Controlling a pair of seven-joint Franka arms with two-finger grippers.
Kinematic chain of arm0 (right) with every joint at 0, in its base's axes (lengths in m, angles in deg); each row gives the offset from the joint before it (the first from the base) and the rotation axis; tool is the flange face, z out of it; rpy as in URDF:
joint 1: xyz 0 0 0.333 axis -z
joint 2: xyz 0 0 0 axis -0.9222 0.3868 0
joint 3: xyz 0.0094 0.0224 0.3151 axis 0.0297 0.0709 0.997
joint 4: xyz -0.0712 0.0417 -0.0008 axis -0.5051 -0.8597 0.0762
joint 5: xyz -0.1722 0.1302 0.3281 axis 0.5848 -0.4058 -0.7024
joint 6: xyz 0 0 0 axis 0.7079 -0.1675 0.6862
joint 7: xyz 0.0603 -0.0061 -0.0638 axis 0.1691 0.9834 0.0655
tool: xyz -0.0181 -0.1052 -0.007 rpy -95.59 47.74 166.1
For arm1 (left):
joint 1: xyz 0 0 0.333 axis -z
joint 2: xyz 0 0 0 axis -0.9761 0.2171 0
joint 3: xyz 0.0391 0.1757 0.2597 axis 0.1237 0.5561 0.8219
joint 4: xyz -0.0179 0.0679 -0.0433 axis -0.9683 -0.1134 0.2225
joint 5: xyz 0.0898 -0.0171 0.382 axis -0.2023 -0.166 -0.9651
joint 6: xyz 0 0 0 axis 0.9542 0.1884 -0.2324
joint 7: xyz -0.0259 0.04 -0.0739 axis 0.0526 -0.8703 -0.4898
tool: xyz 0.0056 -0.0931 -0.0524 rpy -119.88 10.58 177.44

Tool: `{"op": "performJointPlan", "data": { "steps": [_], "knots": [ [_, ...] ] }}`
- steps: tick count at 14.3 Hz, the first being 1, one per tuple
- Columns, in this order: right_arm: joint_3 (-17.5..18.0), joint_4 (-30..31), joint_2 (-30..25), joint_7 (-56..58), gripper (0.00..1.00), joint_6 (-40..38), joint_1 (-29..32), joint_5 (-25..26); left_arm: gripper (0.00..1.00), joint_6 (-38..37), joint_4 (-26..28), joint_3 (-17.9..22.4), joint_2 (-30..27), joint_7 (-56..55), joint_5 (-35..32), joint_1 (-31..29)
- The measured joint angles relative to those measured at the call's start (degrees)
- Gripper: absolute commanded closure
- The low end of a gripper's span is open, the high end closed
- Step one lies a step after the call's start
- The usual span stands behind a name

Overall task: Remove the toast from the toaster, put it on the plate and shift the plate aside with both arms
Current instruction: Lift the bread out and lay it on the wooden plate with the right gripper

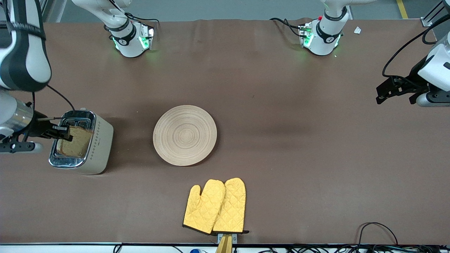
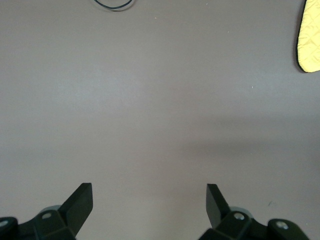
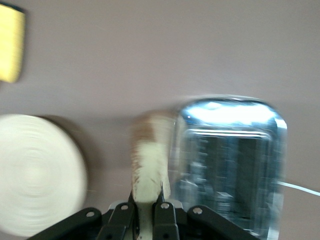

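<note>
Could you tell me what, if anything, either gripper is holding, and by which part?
The right gripper pinches the toast by one edge, over the toaster. The left gripper holds nothing.

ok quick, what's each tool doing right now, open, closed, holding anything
Right tool: closed on the toast, over the toaster.
Left tool: open, empty, waiting above bare table at the left arm's end.

brown table cover (image 1: 281,140), grey floor (image 1: 228,8), even light
</note>
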Motion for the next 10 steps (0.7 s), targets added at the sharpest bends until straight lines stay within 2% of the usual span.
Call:
{"op": "performJointPlan", "data": {
  "steps": [2,4,7,10],
  "knots": [
    [0.22,0.62,-0.85,-0.74,1.0,1.65,-2.87,-6.84,0.0,0.0,-0.01,0.0,0.02,0.0,0.0,-0.02],
    [0.89,3.82,0.01,-1.56,1.0,7.3,-6.26,-10.54,0.0,0.0,-0.04,0.0,0.04,0.0,0.0,-0.02],
    [4.34,10.03,4.05,-1.29,1.0,16.67,-9.25,-21.47,0.0,0.0,-0.08,0.0,0.1,0.0,0.0,0.0],
    [10.15,15.09,7.4,-1.39,1.0,28.82,-11.65,-23.47,0.0,0.0,-0.11,0.0,0.15,0.0,0.0,-0.02]
  ]
}}
